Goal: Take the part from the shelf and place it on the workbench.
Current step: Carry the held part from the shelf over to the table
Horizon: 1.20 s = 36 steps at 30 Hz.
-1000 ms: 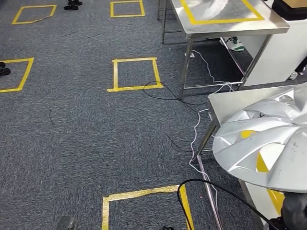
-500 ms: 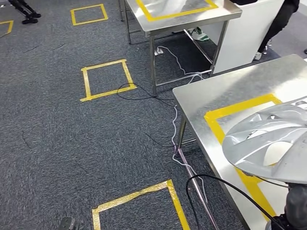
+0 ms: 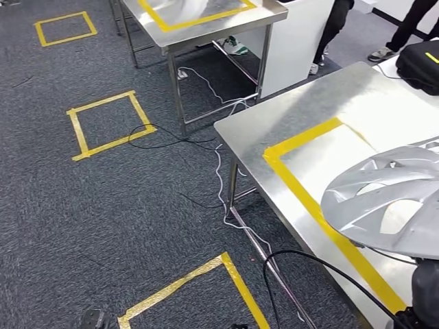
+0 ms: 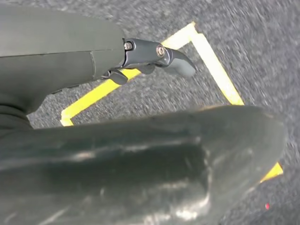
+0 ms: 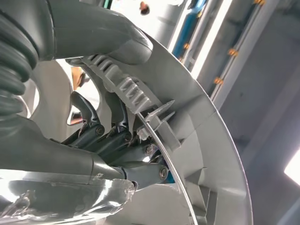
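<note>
- Plainly, the right hand [image 5: 106, 136] has its dark fingers [image 5: 88, 117] hooked through an opening of the silver, spoked plastic wheel cover [image 5: 198, 122], thumb lying on the ribbed back near the rim; it holds the part.
- The left hand [image 4: 155, 54] hangs over the grey carpet floor [image 4: 247, 42], holding nothing, fingers loosely apart.
- In the head view the wheel cover [image 3: 385, 199] hovers, tilted, above the stainless steel bench [image 3: 248, 133], partly over the yellow tape rectangle [image 3: 305, 199].
- To do the step well, I judge: bring the cover fully inside the tape, level it, lower until it rests, then let go.
- Risk: fingers snagging in the spokes on release.
- A black bag [image 3: 420, 63] sits at the far corner.
</note>
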Each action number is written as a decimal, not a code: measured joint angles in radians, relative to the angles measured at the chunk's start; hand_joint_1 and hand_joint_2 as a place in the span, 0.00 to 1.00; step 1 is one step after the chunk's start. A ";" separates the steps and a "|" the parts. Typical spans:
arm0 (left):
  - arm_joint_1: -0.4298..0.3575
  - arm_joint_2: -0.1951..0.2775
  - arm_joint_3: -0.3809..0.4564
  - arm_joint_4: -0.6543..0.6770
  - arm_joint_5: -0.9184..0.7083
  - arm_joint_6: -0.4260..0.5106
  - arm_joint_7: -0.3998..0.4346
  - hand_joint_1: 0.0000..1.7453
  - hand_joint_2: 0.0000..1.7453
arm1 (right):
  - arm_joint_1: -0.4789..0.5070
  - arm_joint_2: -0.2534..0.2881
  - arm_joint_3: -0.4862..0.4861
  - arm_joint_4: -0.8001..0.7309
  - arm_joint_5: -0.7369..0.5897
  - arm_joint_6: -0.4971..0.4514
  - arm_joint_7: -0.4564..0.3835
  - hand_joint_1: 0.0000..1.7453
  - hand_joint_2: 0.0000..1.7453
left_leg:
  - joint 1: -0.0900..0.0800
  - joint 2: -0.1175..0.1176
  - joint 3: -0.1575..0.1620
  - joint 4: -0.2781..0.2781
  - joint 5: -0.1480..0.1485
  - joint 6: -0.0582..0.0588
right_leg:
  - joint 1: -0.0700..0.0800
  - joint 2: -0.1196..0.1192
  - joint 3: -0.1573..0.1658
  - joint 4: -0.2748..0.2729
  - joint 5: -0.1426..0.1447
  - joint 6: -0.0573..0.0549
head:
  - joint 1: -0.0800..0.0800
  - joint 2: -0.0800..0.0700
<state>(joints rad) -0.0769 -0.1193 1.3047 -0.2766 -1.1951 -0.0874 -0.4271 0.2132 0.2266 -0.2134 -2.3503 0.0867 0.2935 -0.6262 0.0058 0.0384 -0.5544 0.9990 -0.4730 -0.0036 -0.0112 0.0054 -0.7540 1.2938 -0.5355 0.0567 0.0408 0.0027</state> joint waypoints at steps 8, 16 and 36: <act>-0.007 -0.004 -0.001 0.000 0.000 0.000 -0.003 0.00 0.00 | -0.004 0.002 -0.026 -0.001 0.013 -0.010 0.008 1.00 1.00 | -0.005 0.059 0.026 -0.002 -0.021 -0.038 | 0.008 -0.029 0.138 -0.249 0.095 -0.032 | -0.002 0.000; -0.003 -0.005 -0.002 0.000 -0.001 0.000 -0.005 0.00 0.00 | -0.005 0.006 -0.038 -0.002 0.064 -0.032 0.011 1.00 1.00 | -0.002 -0.034 -0.106 0.236 -0.093 -0.045 | 0.001 0.070 0.138 -0.256 0.103 -0.048 | -0.008 0.000; 0.005 -0.008 -0.002 0.000 0.000 -0.017 -0.006 0.00 0.00 | 0.017 0.006 -0.044 -0.003 0.228 -0.189 0.045 1.00 1.00 | -0.010 0.059 0.028 -0.012 -0.011 -0.019 | 0.007 -0.062 0.149 -0.259 0.094 -0.012 | -0.004 0.000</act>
<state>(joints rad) -0.0723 -0.1278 1.3027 -0.2766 -1.1952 -0.1046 -0.4327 0.2307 0.2326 -0.2579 -2.3528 0.3143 0.1048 -0.5809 -0.0041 0.0972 -0.5266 0.9867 -0.4837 -0.0222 -0.0040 -0.0570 -0.6054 1.0352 -0.4417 0.0447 0.0371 0.0027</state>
